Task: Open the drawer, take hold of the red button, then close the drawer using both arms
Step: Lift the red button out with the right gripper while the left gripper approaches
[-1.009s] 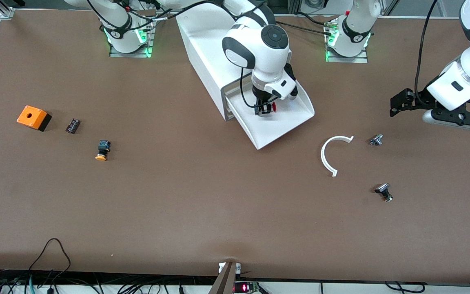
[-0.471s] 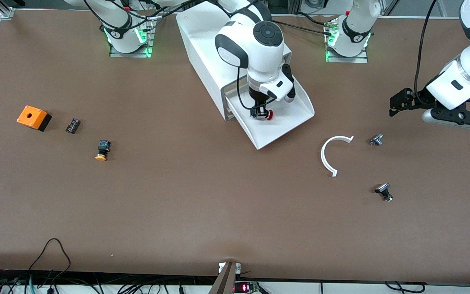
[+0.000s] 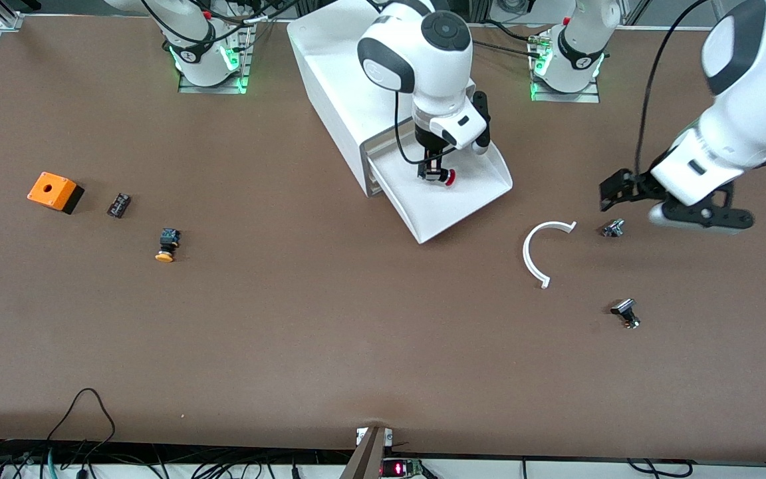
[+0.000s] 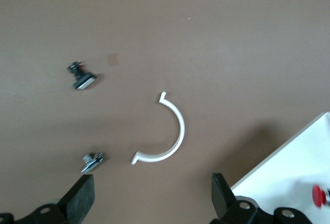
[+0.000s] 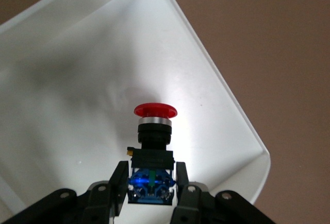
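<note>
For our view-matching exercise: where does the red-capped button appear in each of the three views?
Front view: button in the right gripper, over the open drawer.
Left wrist view: red cap at the picture's edge.
Right wrist view: button, centre, gripped.
Shared landmark: the drawer.

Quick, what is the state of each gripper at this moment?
Left gripper: open, holding nothing, over the table near the white curved piece.
Right gripper: closed on the red button, above the open drawer.
</note>
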Available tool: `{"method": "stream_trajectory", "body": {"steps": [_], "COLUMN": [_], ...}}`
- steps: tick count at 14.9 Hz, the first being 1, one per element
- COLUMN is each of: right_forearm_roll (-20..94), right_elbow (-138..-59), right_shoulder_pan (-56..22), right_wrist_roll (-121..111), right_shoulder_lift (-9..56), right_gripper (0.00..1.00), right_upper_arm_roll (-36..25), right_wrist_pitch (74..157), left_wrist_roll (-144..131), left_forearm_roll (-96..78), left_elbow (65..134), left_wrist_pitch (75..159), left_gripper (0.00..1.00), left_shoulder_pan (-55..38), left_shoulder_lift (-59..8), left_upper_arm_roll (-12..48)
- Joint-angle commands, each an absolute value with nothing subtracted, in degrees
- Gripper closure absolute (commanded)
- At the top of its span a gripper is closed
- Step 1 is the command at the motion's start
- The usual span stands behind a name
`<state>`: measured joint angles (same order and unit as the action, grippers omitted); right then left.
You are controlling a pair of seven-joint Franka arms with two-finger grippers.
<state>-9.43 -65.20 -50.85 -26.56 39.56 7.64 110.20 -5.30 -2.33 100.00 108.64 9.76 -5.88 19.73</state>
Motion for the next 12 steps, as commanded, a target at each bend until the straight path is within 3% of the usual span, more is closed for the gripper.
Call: {"method": "stream_trajectory", "body": {"steps": [1,4,7,12], "right_forearm_roll": [-10.11,-9.67,-9.49,-8.79], "right_elbow": [-65.57,-67.14,-73.46,-86.37], "right_shoulder_pan": [-49.49,-46.77,-44.05,-34.21], "right_wrist_roll": [-21.19,-19.7,-14.35,-6.16], "right_shoulder_lift": [35.43,33.32,29.37,21.9], "right_gripper": [0.67,0.67,0.67,0.67], "right_upper_arm_roll": [6.51,3.09,-0.78,-1.23], "right_wrist_pitch": [107.93,108.02,108.63,108.45], "left_wrist_roll": [-10.0,-11.42,-18.16,-33.54], "left_forearm_roll": [-0.79,-0.62,1.84,1.76], "left_elbow": [102.39,104.66,109.5,118.28], "left_wrist_pitch": [114.07,120.73,130.57,143.68], "left_gripper": [0.0,0.0,0.0,0.0], "left_shoulder_pan": [10.11,9.76,9.32,4.85], "left_shoulder_lift": [-7.64,-10.63,-13.44,-17.13], "left_upper_arm_roll": [21.71,22.75,24.34,25.14]}}
